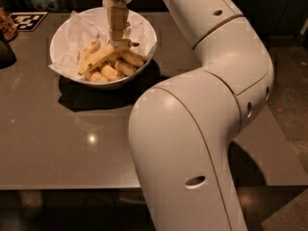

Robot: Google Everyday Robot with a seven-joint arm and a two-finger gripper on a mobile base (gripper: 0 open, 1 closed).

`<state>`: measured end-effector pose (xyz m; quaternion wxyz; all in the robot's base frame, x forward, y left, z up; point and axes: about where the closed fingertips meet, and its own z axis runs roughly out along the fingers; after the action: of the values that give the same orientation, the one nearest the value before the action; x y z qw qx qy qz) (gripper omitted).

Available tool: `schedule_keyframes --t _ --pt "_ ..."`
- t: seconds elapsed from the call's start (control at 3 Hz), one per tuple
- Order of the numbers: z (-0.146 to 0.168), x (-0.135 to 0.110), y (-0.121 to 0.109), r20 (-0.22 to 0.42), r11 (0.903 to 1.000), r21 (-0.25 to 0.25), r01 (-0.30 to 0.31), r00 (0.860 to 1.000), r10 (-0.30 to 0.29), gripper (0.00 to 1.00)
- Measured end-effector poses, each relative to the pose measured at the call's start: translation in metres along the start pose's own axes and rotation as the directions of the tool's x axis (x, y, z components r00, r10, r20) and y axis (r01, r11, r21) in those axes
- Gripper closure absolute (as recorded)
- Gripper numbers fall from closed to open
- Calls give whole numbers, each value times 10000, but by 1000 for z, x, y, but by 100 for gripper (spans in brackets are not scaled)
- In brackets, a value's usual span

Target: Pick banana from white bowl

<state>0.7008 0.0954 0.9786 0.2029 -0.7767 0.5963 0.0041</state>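
The white bowl [67, 37], lined with crumpled white paper, stands at the back left of the brown table. Several yellow bananas lie in it. The banana [98, 57], the longest one, lies slantwise on top of the shorter ones, its dark stem tip pointing to the right. My gripper [117, 36] hangs at a slant down into the bowl from above. Its tip is at the upper right part of the banana, close to the stem end. Whether it touches the banana is not clear.
My white arm [202, 129] fills the middle and right of the view and hides much of the table [57, 143]. A black-and-white checkered marker [26, 20] lies at the back left. A dark object [6, 52] stands at the left edge.
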Motion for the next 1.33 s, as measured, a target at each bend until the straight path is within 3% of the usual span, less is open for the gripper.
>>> schedule_keyframes --t 0.33,0.67,1.33 --pt "21 -3 -5 -123 9997 -238 109 9999 -112 25" --pt "39 5 -4 -378 9985 -551 -8 9993 -13 36" --pt "69 31 7 -938 9915 -1230 -424 9951 309 35"
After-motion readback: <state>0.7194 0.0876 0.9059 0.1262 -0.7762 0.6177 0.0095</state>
